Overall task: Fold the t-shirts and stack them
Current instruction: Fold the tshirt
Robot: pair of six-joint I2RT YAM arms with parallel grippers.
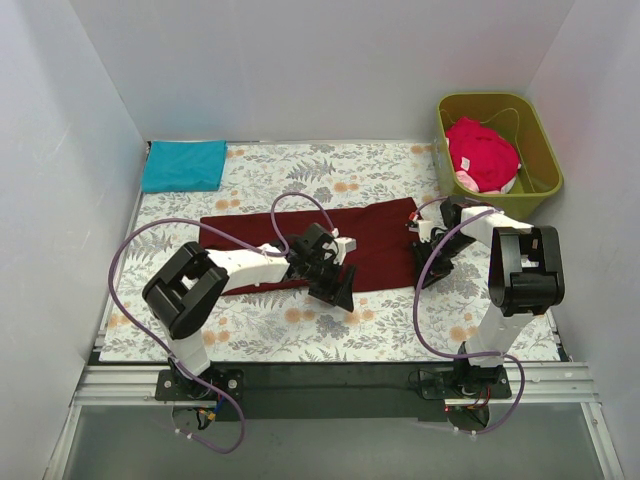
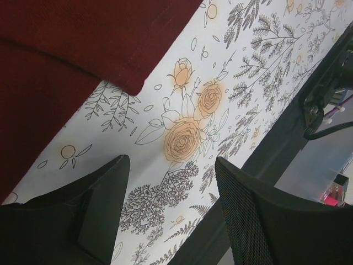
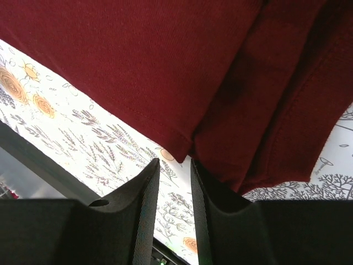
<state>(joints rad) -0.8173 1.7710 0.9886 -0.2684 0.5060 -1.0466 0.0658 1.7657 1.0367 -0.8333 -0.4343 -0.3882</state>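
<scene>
Top external view: across the floral tablecloth, mid-frame, the maroon t-shirt lies as a long folded band. The teal t-shirt sits folded at upper left, and the red-pink t-shirt is bunched in the green tub at upper right. The maroon cloth looks soft, light and limp, so it would likely sag. Best pinch its hemmed corners through every layer. The left gripper gapes wide and empty. The right gripper has its jaws narrowly apart, holding nothing, at a corner.
</scene>
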